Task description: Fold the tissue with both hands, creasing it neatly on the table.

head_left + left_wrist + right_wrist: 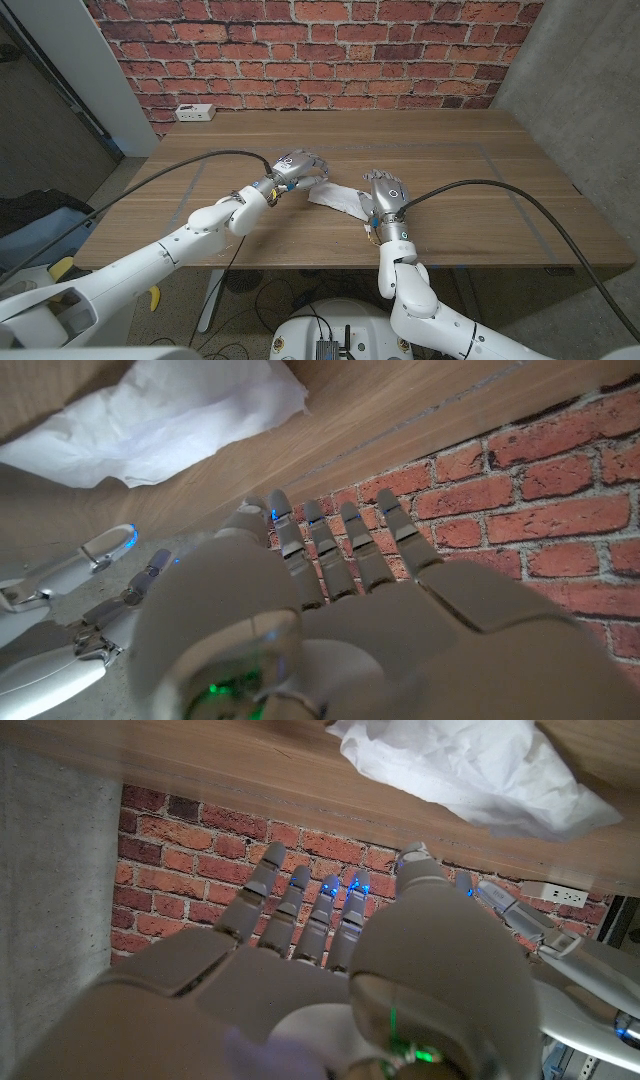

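Brick-walled room, wooden table [460, 180]; tissue [338, 198] lies rumpled between left hand [299, 167] and right hand [388, 192]; both spread, holding nothing, likely flanking it to fold.

Even, soft indoor light fills the head view; the brown wooden table [440, 160] is evenly lit with a mild pale sheen across its middle and no hard glare. Shadows are faint and short under the 2 silver robot hands. The red brick wall [330, 50] is sharp, while straight edges bow slightly toward the corners. In both wrist views the near hand backs are blurred and out of focus, and the crumpled white tissue [160, 420] is bright, nearly washed out. Small blue lights glow on the fingers and green ones at the base of the hands.
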